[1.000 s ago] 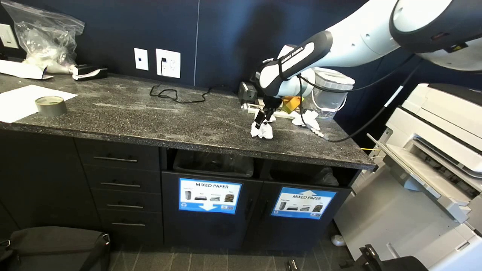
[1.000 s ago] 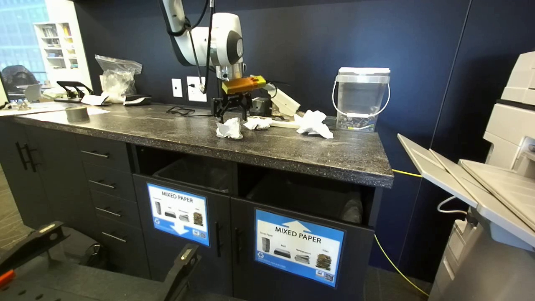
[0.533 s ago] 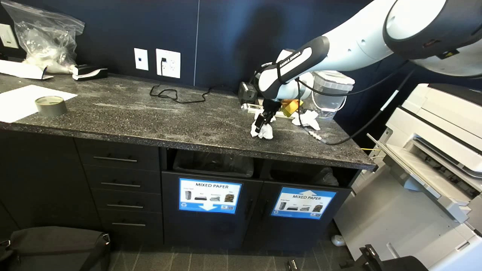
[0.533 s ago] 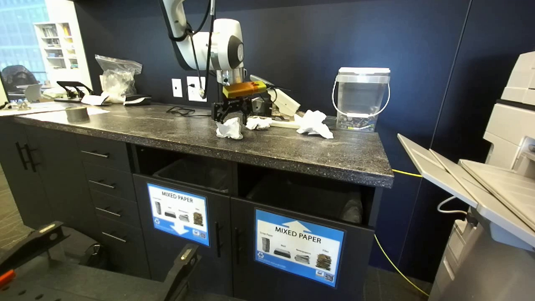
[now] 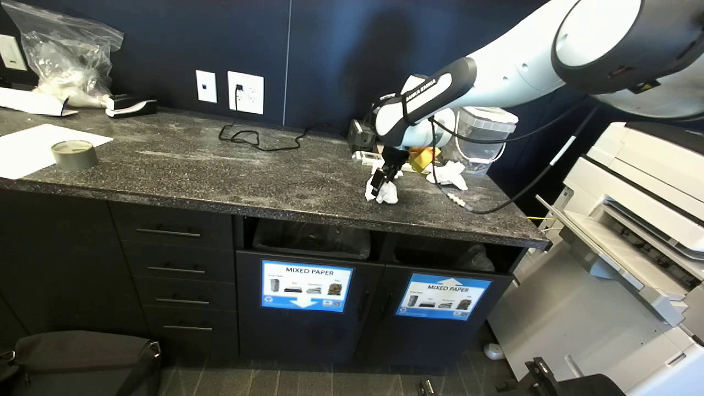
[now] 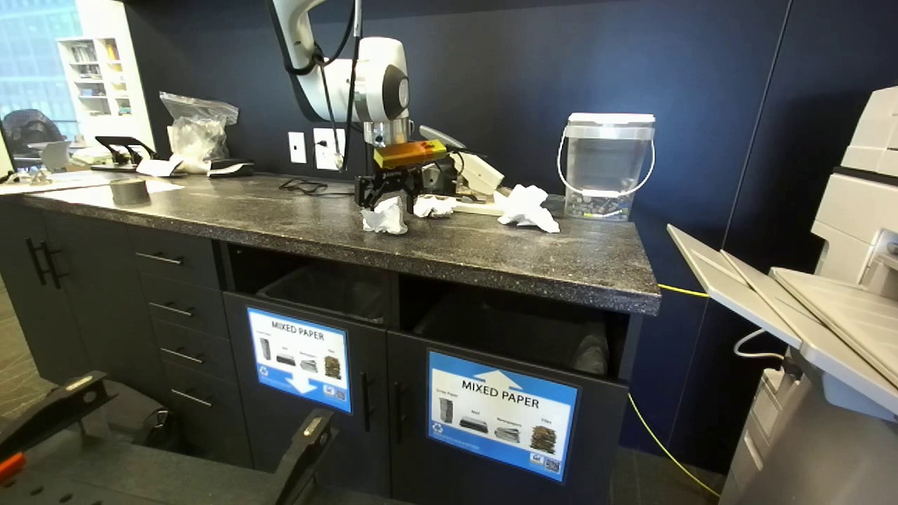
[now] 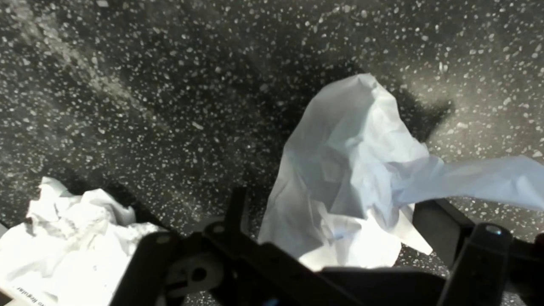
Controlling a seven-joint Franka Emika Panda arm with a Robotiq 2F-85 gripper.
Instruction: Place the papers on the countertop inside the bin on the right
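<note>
In an exterior view, the gripper (image 5: 383, 182) has come down slightly over the last second, its tips now at the front wad (image 5: 389, 194) on the countertop (image 5: 264, 181); that wad has hardly stirred. By my reading, the lining-up is nearly done and a grasp is due.

In an exterior view, the same drop shows, while the middle wad (image 6: 435, 205) and the large wad (image 6: 527, 208) lie unmoved; the bin (image 6: 595, 421) on the right is below (whether it holds paper is too dark to tell).

In the wrist view, the fingers (image 7: 440, 231) stand wide, holding nothing; the front wad lies between their tips and partly ahead, one long flap running past the right-hand finger. Closing here should catch its body, though the flap may stay outside.
</note>
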